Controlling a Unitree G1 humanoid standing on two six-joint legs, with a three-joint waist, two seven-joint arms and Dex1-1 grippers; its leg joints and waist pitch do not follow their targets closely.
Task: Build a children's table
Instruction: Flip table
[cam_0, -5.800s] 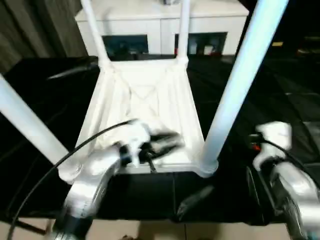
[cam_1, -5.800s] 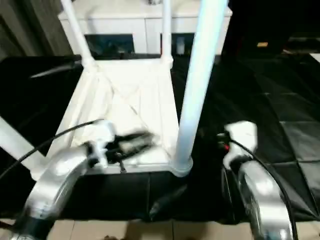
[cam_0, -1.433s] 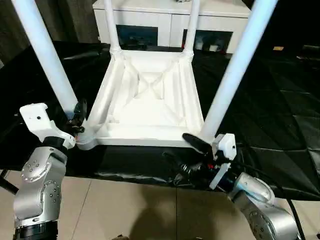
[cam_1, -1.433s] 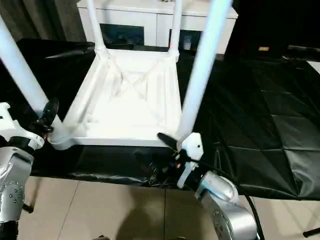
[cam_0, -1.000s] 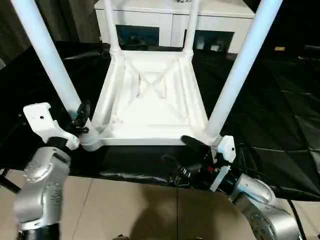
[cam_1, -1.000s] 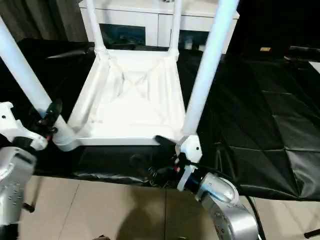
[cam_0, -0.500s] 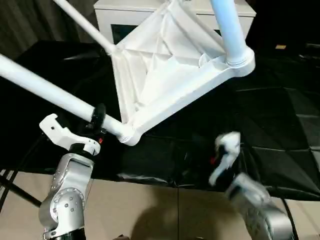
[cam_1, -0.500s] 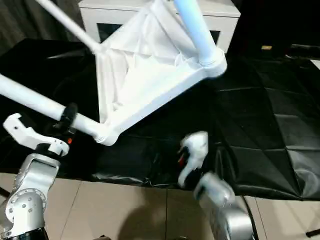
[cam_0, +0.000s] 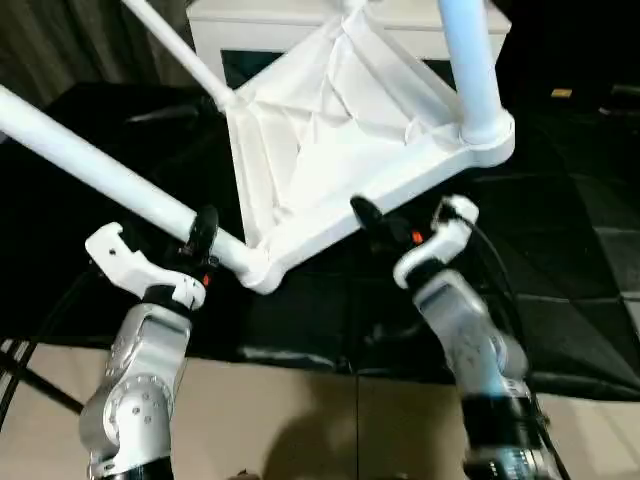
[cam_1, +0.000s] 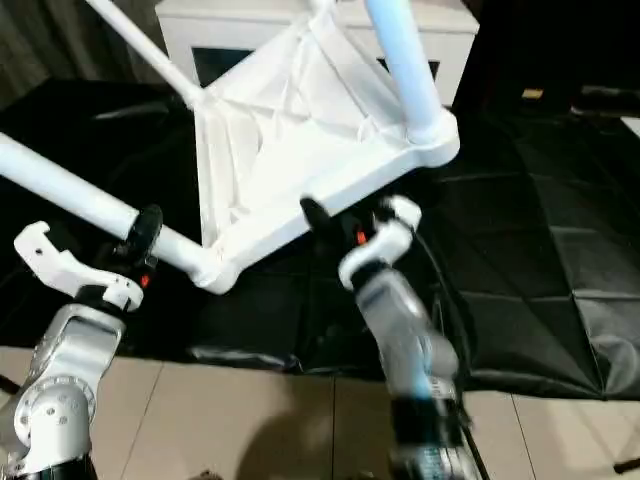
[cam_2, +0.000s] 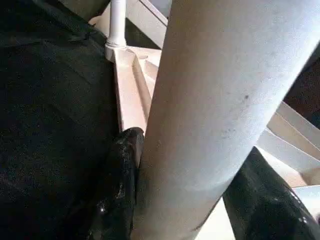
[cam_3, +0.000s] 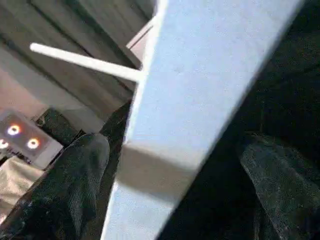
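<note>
Already the children's table (cam_0: 330, 130) has its visible legs fitted and tilts above the black mat (cam_0: 560, 230); left gripper (cam_0: 200, 240) clamps one leg (cam_0: 100, 170), right gripper (cam_0: 385, 222) gapes wide at its rim; righting remains.

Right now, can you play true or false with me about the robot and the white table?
1. The children's table is tipped up, not lying flat. True.
2. The left gripper has its fingers around a table leg. True.
3. The right gripper holds a leg. False: its fingers stand open at the top's near edge.
4. The table has only two legs in. False: four legs are fitted.
5. A white cabinet stands behind the table. True.
</note>
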